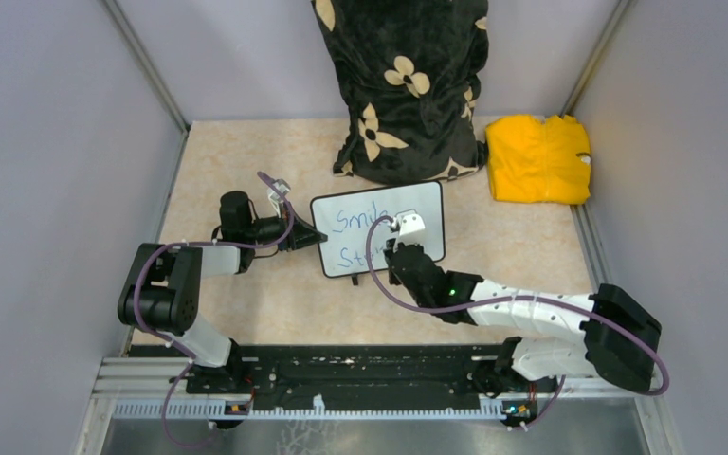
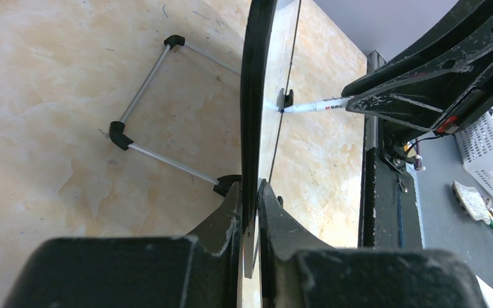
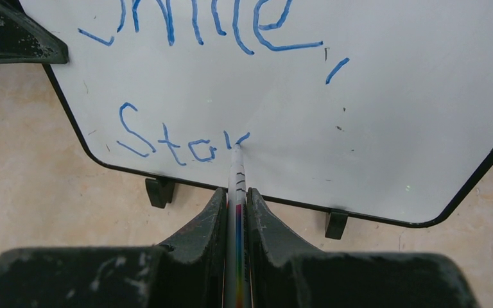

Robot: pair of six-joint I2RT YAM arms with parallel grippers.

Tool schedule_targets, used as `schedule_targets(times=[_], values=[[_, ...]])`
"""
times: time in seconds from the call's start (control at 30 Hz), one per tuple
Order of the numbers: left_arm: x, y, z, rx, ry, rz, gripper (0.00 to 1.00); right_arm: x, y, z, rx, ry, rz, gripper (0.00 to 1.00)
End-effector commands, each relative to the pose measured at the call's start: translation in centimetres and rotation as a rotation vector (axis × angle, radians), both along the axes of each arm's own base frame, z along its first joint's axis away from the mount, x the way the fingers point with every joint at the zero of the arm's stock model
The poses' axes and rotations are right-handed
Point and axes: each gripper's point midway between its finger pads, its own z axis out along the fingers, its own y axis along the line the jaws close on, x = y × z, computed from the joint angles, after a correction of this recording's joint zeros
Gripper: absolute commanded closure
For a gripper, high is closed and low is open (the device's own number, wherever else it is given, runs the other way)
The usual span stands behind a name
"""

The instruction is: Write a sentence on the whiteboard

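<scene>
Blue sentence [image 3: 167,146] on whiteboard [image 3: 372,128], top line cropped, marker [image 3: 238,186] tip touching last stroke

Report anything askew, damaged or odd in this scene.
Only minor things. The whiteboard sits slightly skewed to the table's edges, its left edge pinched by the left end effector. A few small dark specks mark it near the comma. The marker in the right end effector looks normal.

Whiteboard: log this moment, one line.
left fingers: clamp small white dark-framed whiteboard | right fingers: grip white marker, tip on board | blue text: Smile, Sta, partial letter
</scene>
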Motion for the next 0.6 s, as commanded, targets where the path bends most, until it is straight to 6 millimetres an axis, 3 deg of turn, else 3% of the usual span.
schedule_targets(times=[0.0, 0.3, 0.57], values=[[0.3, -0.2, -0.7, 0.034, -0.012, 0.016, 1.00, -0.3, 0.0, -1.1, 0.008, 0.031, 0.006, 1.00], [0.3, -0.2, -0.7, 0.034, -0.014, 0.016, 1.00, -1.0, 0.4, -2.2, 0.008, 0.068, 0.046, 1.00], [0.4, -0.2, -0.8, 0.035, -0.010, 0.018, 1.00, -0.9, 2.2, -2.0, 0.039, 0.080, 0.090, 1.00]])
